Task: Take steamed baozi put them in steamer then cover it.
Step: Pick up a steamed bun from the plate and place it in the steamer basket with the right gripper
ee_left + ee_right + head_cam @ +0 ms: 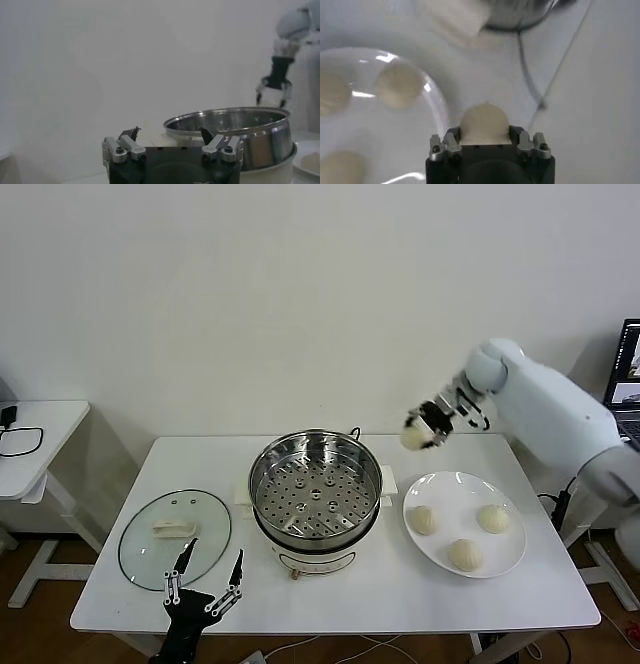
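White wall stands behind the white rectangular table (120,604) where I work. At its centre sits the round shiny stainless-steel steamer (315,489), its perforated tray bare. To my left lies the round glass lid (175,539); to my right, the flat white plate (505,559) carries three small cream-white baozi (466,555). My right gripper (430,427) hangs above the table between steamer and plate, clamped on a fourth baozi (484,124). My left gripper (206,576) waits near the lid, fingers spread wide.

The right claw (485,142) hides the upper part of its baozi (484,120).
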Available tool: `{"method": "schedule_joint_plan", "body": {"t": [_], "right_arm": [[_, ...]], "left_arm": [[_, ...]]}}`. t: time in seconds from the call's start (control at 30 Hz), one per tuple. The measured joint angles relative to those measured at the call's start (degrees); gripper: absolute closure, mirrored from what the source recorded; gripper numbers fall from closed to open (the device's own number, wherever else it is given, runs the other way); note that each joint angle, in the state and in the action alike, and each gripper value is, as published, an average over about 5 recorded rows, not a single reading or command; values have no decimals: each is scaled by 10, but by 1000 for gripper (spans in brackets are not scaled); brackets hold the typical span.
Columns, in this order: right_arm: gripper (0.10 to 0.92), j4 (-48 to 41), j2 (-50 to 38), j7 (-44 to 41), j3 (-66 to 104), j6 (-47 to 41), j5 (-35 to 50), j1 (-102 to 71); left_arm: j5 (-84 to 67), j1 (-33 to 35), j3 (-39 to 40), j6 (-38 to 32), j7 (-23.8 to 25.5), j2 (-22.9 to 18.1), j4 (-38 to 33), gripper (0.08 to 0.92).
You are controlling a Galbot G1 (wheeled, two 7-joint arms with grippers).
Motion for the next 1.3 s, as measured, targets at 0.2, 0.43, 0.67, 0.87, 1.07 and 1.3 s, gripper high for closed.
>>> {"method": "schedule_joint_plan", "body": {"t": [0.2, 0.43, 0.67, 0.87, 1.07, 1.3], "right_arm": [[372, 54, 31, -3, -38, 44, -3, 28], [372, 74, 77, -1, -60, 74, -43, 23], [372, 63, 122, 6, -62, 86, -97, -5], [372, 45, 152, 15, -55, 91, -138, -31], [366, 24, 174, 23, -44, 93, -171, -54], [243, 13, 182, 29, -38, 93, -194, -67]], "left_arm": [[0, 0, 0, -1, -1, 0, -2, 177], [0, 1, -1, -5, -3, 1, -2, 177], [-1, 2, -2, -6, -5, 2, -3, 177], [-1, 3, -5, -6, -6, 3, -3, 177], [-1, 2, -7, -7, -7, 3, -4, 177], [-2, 1, -8, -7, -8, 4, -3, 177]]}}
